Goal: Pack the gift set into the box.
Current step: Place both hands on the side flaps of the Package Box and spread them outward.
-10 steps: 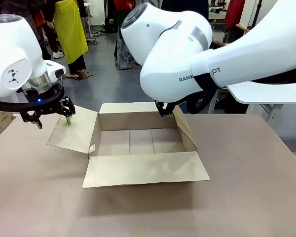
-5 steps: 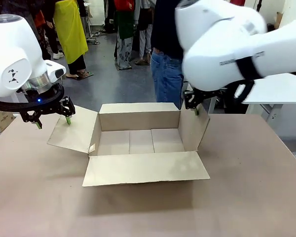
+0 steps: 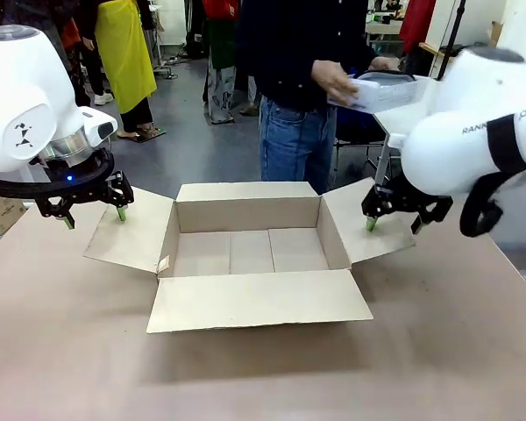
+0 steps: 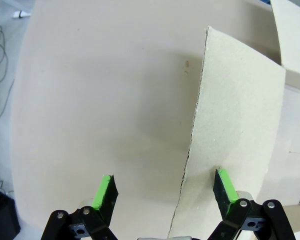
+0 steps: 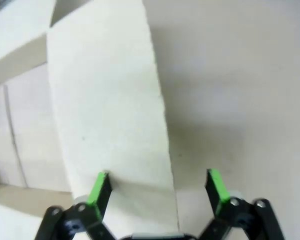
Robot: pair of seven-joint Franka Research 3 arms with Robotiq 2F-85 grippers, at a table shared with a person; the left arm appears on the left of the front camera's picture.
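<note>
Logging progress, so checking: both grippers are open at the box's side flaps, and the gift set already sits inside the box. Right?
Not quite. The front view shows the box empty; the gift set is in the person's hands beyond the table. The left gripper and right gripper are indeed open at the side flaps.

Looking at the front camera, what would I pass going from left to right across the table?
left gripper → left flap → box, open and with nothing in it → right flap → right gripper
</note>
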